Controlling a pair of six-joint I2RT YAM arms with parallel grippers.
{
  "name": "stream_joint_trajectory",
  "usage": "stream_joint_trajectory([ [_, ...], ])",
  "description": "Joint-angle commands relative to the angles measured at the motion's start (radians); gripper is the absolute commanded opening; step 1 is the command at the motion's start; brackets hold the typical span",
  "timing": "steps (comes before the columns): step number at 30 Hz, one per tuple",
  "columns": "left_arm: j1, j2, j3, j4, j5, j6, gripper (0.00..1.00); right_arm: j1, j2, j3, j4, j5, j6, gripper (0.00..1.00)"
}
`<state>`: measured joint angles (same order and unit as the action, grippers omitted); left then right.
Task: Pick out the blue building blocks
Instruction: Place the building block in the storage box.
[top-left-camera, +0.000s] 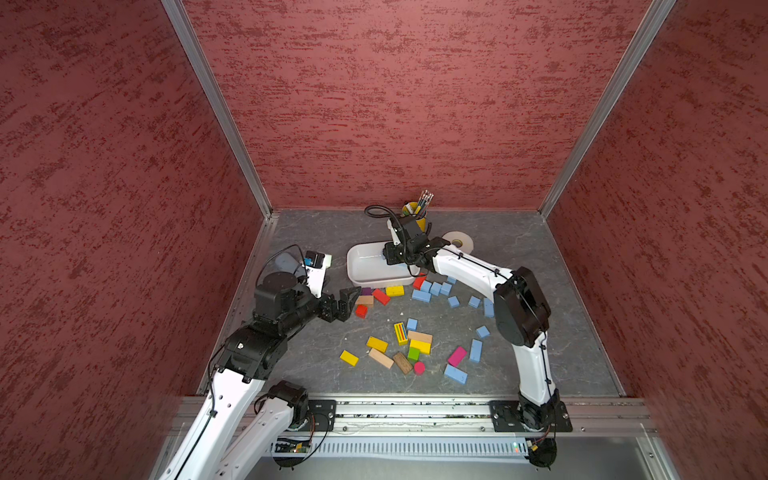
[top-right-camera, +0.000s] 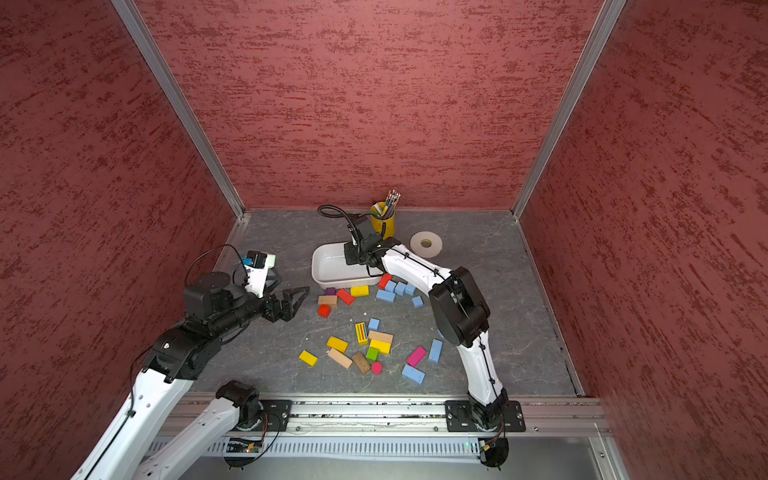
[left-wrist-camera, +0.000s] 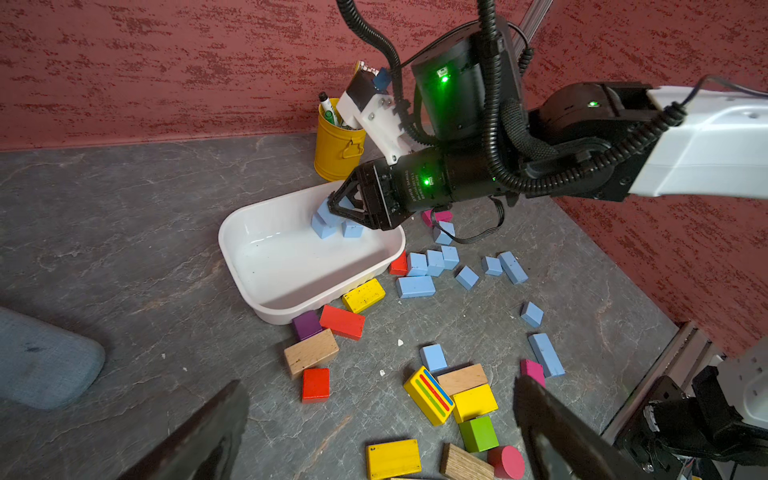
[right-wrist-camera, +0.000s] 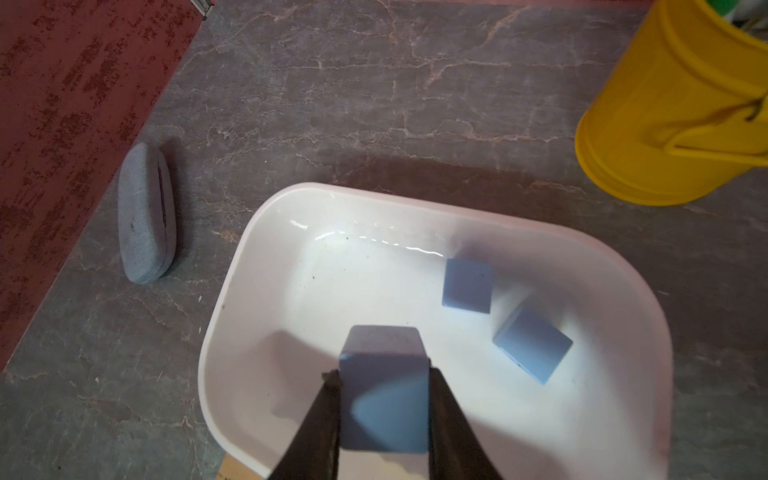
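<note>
Diffuse overhead light is illuminating the scene evenly. Glare is streaking the white tray (right-wrist-camera: 374, 243). A soft shadow is falling beneath the blue block (right-wrist-camera: 384, 399), which is blurring near the lens. The walls (top-left-camera: 83, 208) are stretching outward in both top views.

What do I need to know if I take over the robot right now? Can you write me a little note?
Left gripper: jaws open, holding nothing, off to the side of the white tub.
Right gripper: jaws shut on a blue block, held over the tub.
Done: two blue blocks lie inside the tub.
Left to do: drop the held block in, then fetch the many blue ones on the table, such as the cluster beside the tub and the front block.
</note>
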<state>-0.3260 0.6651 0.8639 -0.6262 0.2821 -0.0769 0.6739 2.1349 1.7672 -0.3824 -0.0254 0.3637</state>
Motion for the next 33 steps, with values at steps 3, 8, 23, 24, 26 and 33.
stream_joint_trajectory([
  [3, -0.005, -0.013, -0.008, 0.025, -0.01, 0.01, 1.0, 0.013, 0.081, 0.102, -0.036, 0.02, 0.026, 0.17],
  [8, -0.005, -0.012, -0.008, 0.023, -0.01, 0.01, 1.0, 0.017, 0.16, 0.188, -0.08, 0.047, 0.021, 0.17],
  [23, -0.005, -0.009, -0.009, 0.023, -0.011, 0.011, 1.0, 0.021, 0.308, 0.34, -0.168, 0.139, 0.01, 0.23],
  [24, -0.005, -0.009, -0.01, 0.023, -0.011, 0.011, 1.0, 0.02, 0.31, 0.342, -0.168, 0.14, 0.012, 0.25],
  [26, -0.005, -0.009, -0.009, 0.023, -0.01, 0.01, 1.0, 0.021, 0.313, 0.346, -0.164, 0.138, 0.012, 0.27],
  [33, -0.005, -0.01, -0.009, 0.023, -0.01, 0.01, 1.0, 0.021, 0.315, 0.357, -0.165, 0.123, 0.014, 0.38],
])
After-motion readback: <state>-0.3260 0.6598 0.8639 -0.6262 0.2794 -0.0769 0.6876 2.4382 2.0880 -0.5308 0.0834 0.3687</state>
